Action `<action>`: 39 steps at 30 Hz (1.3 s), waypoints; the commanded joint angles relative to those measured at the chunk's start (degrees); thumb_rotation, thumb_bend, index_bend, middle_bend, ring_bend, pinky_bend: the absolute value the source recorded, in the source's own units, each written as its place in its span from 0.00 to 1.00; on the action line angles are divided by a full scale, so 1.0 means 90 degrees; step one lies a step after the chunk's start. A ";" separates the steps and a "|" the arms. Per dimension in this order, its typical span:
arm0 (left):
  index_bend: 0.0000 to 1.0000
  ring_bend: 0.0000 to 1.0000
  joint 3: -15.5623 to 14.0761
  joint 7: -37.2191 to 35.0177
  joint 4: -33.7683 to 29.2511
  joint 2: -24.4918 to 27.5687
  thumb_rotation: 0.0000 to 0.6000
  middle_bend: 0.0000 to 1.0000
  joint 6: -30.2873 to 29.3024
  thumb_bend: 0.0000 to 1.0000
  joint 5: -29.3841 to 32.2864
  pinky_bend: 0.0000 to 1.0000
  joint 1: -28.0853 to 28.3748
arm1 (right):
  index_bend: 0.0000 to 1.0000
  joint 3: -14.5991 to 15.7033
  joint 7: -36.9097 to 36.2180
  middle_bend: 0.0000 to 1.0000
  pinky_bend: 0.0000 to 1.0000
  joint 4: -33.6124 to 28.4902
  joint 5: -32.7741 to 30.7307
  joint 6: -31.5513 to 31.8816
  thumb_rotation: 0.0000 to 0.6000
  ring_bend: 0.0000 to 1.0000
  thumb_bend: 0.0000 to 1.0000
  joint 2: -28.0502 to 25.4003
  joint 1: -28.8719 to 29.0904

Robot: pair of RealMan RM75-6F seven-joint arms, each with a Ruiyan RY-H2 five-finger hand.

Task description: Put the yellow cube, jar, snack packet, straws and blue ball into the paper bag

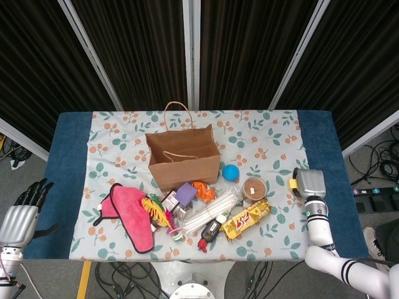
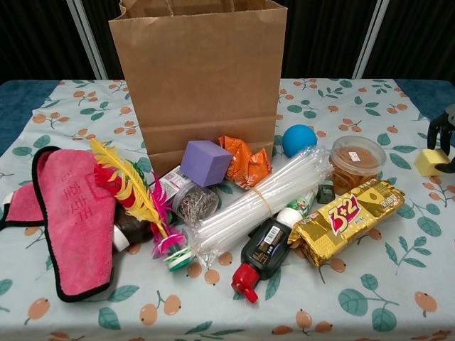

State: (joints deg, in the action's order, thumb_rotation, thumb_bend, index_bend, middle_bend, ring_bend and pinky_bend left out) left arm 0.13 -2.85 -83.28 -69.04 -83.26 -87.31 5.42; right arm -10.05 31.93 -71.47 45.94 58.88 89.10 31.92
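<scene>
The right hand (image 1: 308, 184) covered the yellow cube (image 2: 429, 163); whether its fingers (image 2: 442, 126) gripped it was unclear. The left hand (image 1: 19, 221) hung empty, fingers spread.

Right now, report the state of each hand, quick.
Left hand: open, holding nothing, off the table's left edge.
Right hand: at the yellow cube, fingers around it; whether it grips yet cannot be told.

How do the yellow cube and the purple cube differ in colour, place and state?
The yellow cube lies alone at the table's right edge, with the right hand closing around it. The purple cube sits untouched in the clutter before the bag, propped on other items. Both are plain cubes of similar look.
</scene>
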 commanded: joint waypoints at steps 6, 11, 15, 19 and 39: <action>0.08 0.06 0.0009 0.0004 -0.0015 -0.0007 1.00 0.14 -0.0010 0.09 -0.0017 0.19 0.0012 | 0.59 -0.0097 -0.0173 0.52 0.65 -0.0551 0.0369 0.0383 1.00 0.61 0.19 -0.0316 -0.0093; 0.08 0.06 0.0036 0.0014 -0.0043 0.0018 1.00 0.14 -0.0025 0.09 -0.0012 0.19 0.0025 | 0.59 -0.0321 -0.0075 0.52 0.65 -0.1496 0.0752 0.0929 1.00 0.61 0.19 -0.0786 -0.0081; 0.08 0.06 0.0038 0.0021 -0.0066 0.0038 1.00 0.14 -0.0020 0.09 -0.0005 0.19 0.0027 | 0.59 -0.0675 0.0333 0.52 0.65 -0.2550 0.1070 0.1464 1.00 0.61 0.19 -0.1289 0.0067; 0.08 0.06 0.0028 0.0024 -0.0079 0.0042 1.00 0.14 -0.0028 0.09 -0.0027 0.19 0.0027 | 0.59 -0.1140 0.0826 0.52 0.65 -0.3523 0.1295 0.1815 1.00 0.61 0.19 -0.1679 0.0365; 0.08 0.06 0.0077 -0.0011 -0.0049 0.0114 1.00 0.14 0.0011 0.09 0.0110 0.19 0.0021 | 0.59 -0.1607 0.2574 0.52 0.65 -0.3547 0.1157 0.1818 1.00 0.64 0.17 -0.0229 0.2516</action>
State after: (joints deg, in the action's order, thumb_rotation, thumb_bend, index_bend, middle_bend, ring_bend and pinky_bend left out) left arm 0.82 -2.94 -83.73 -68.02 -83.18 -86.34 5.63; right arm -24.71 54.85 -103.74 56.41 75.05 86.64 54.26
